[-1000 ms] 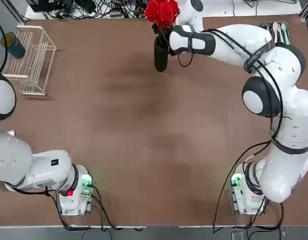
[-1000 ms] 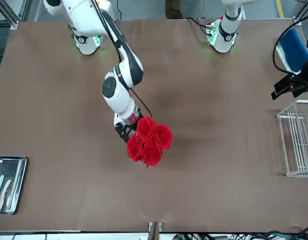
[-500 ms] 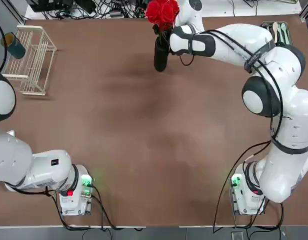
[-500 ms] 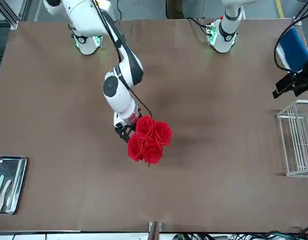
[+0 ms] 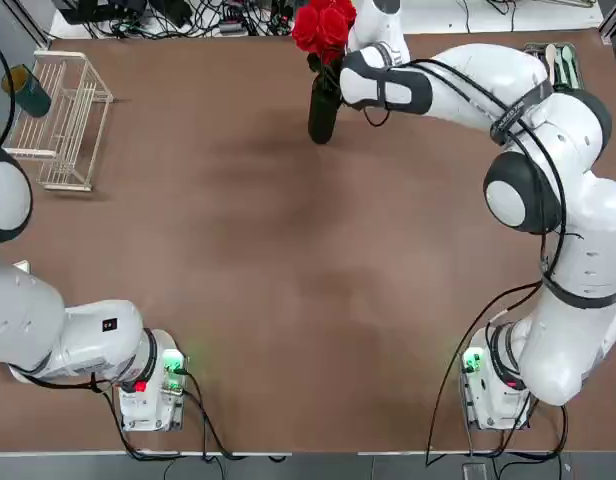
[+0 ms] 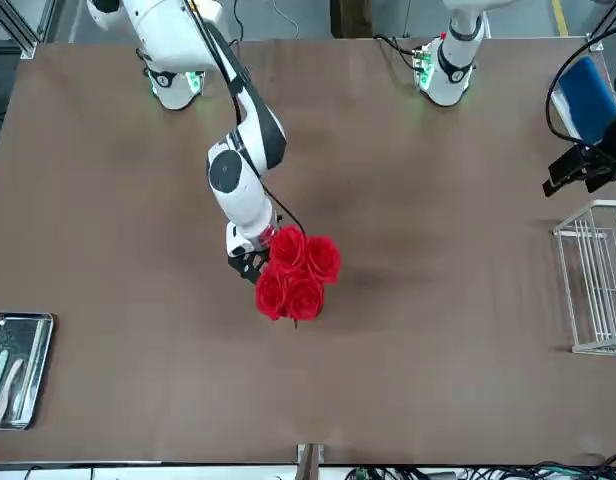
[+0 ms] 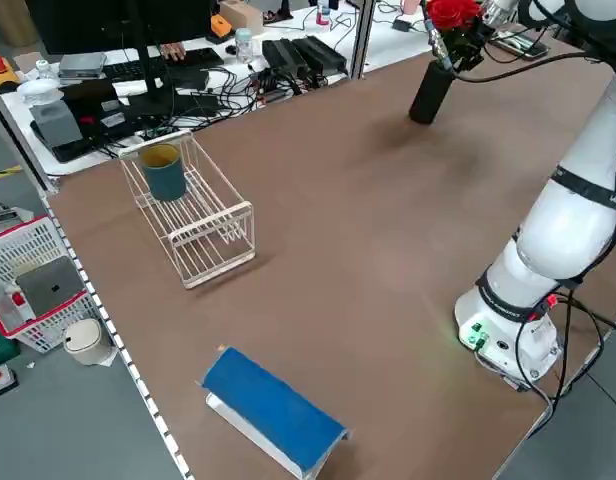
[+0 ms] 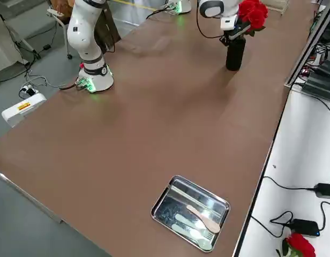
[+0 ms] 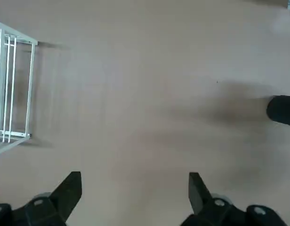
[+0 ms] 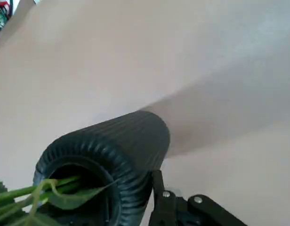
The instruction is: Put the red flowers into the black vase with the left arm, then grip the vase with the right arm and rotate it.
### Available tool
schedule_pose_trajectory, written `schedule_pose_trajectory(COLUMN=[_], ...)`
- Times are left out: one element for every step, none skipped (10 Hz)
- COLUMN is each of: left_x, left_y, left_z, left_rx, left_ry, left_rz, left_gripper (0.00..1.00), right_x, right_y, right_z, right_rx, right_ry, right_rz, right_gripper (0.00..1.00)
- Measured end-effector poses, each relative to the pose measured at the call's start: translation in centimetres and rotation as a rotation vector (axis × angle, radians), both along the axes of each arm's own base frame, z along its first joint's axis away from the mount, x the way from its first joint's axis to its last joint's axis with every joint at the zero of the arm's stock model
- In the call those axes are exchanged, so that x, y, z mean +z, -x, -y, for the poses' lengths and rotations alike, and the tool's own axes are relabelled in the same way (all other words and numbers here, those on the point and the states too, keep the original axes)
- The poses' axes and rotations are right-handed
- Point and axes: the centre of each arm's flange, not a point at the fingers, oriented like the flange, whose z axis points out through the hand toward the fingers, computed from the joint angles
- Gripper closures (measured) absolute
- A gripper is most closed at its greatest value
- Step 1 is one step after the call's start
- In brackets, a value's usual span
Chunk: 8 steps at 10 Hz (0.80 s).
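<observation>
Item, red flowers (image 6: 298, 275): one bunch, stems down in the mouth of the black vase (image 8: 235, 54), at the far side of the table from the arm bases; over the last second the blooms have shifted slightly back towards the robot. Item, the vase: foot about where it was, upper part now leaning a little more towards the right arm in the overhead view. Item, right gripper (image 8: 234, 33): at the vase's upper part, closed on it by my reading, one finger (image 10: 161, 200) against the wall, the other hidden. To my eye the insertion is done and the turning is beginning or about to; a lean that grows could tip the vase or drag its foot. Item, left gripper (image 9: 135, 183): empty and wide open, parked on the robot's left, near the white rack (image 5: 33, 154), which holds a dark green cup (image 7: 164, 172). Item, metal tray (image 6: 23, 370) with cutlery. Markings: a yellow label (image 8: 24, 106) on a white box on the floor, and a small black plate (image 5: 110, 324) on the left arm; wording on neither legible, no brand readable.
</observation>
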Motion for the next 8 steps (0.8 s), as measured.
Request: schedule_pose_trajectory(left_x=[0.0, 0.0, 0.0, 0.0, 0.0, 0.0, 0.0, 0.0], left_y=[0.0, 0.0, 0.0, 0.0, 0.0, 0.0, 0.0, 0.0], left_z=[0.0, -0.1, -0.1, -0.2, -0.2, -0.2, -0.2, -0.2], left_rx=[0.0, 0.001, 0.003, 0.004, 0.004, 0.004, 0.004, 0.003], left_ry=[0.0, 0.0, 0.0, 0.0, 0.0, 0.0, 0.0, 0.0], left_rz=[0.0, 0.0, 0.0, 0.0, 0.0, 0.0, 0.0, 0.0], left_gripper=[0.0, 0.0, 0.0, 0.0, 0.0, 0.0, 0.0, 0.0], right_x=[0.6, 1.1, 1.4, 1.4, 1.3, 1.1, 0.9, 0.6], right_y=[-0.1, -0.1, 0.0, 0.2, 0.5, 0.9, 1.3, 1.6], right_z=[-0.1, -0.3, -0.5, -0.8, -1.0, -1.3, -1.5, -1.6], right_rx=[0.027, 0.047, 0.059, 0.071, 0.098, 0.147, 0.222, 0.31], right_ry=[0.035, 0.06, 0.07, 0.075, 0.089, 0.107, 0.129, 0.154], right_rz=[-0.003, -0.004, -0.003, -0.003, -0.001, -0.006, -0.01, -0.013], right_gripper=[0.66, 0.66, 0.67, 0.7, 0.71, 0.71, 0.71, 0.71])
